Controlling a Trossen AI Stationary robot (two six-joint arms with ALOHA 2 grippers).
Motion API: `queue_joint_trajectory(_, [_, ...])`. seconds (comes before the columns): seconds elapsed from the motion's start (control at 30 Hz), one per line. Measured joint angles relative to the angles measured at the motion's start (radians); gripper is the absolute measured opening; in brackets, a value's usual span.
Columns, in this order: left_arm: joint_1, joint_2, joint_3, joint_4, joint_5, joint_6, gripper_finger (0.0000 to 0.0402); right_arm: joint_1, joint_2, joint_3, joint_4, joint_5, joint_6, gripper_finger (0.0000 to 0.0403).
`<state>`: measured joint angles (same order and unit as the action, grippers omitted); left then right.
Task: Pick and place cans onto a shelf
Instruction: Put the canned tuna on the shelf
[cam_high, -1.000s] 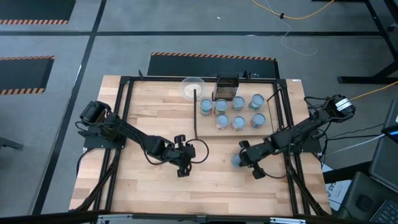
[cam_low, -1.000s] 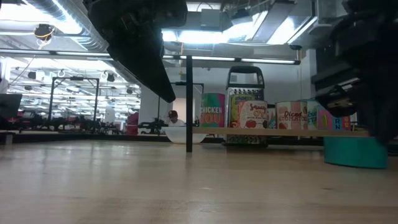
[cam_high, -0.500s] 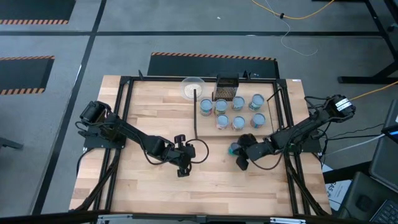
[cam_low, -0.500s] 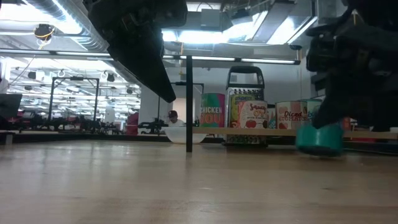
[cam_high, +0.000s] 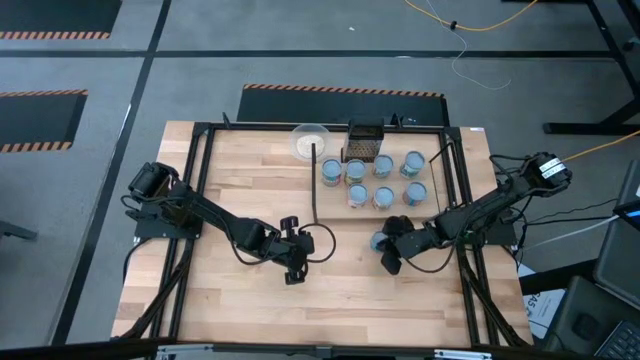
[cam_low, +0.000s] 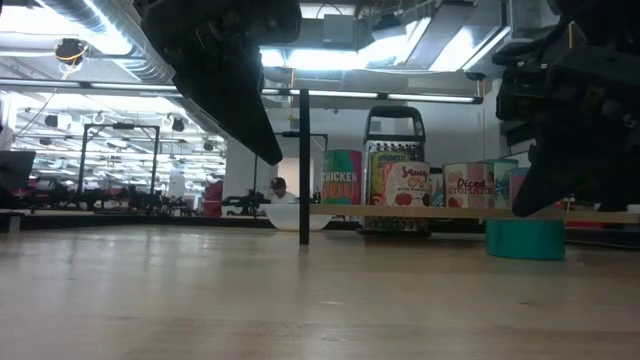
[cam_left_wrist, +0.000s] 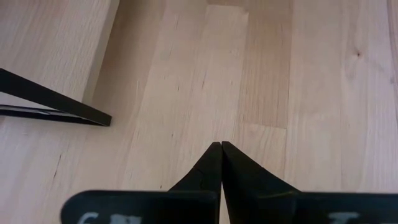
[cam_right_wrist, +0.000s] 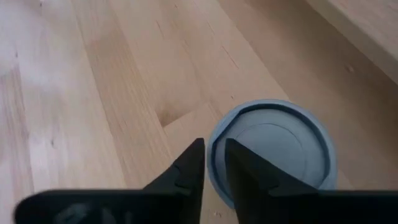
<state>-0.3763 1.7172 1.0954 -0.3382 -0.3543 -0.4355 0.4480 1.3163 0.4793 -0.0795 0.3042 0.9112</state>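
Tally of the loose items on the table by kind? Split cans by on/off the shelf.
Cans on the shelf: 7 (one at)
Can on the tabletop, off the shelf: 1
Bowl: 1
Grater: 1
Total: 10

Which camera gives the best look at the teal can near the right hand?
Right wrist view: the teal can shows most of its lid. The low view shows only its side; the high view only part of its top.
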Motion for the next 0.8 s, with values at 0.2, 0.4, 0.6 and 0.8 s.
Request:
queue_joint_trajectory(0.2, [0.0, 0.0, 0.0, 0.0, 0.0, 0.0, 0.0, 0.0, 0.0, 0.0, 0.0, 0.004, -0.005, 0.0084])
queue_joint_trajectory(0.4, [0.0, 0.0, 0.0, 0.0, 0.0, 0.0, 0.0, 0.0, -0.002, 0.001, 0.008, -0.017, -0.149, 0.0085])
queue_joint_trajectory(0.6, [0.0, 0.0, 0.0, 0.0, 0.0, -0.001, 0.0, 0.0, -0.017, 0.002, 0.014, -0.155, -0.376, 0.0086])
queue_joint_trajectory(0.8, [0.0, 0.0, 0.0, 0.0, 0.0, -0.001, 0.0, 0.0, -0.024, 0.002, 0.009, -0.237, -0.62, 0.0086])
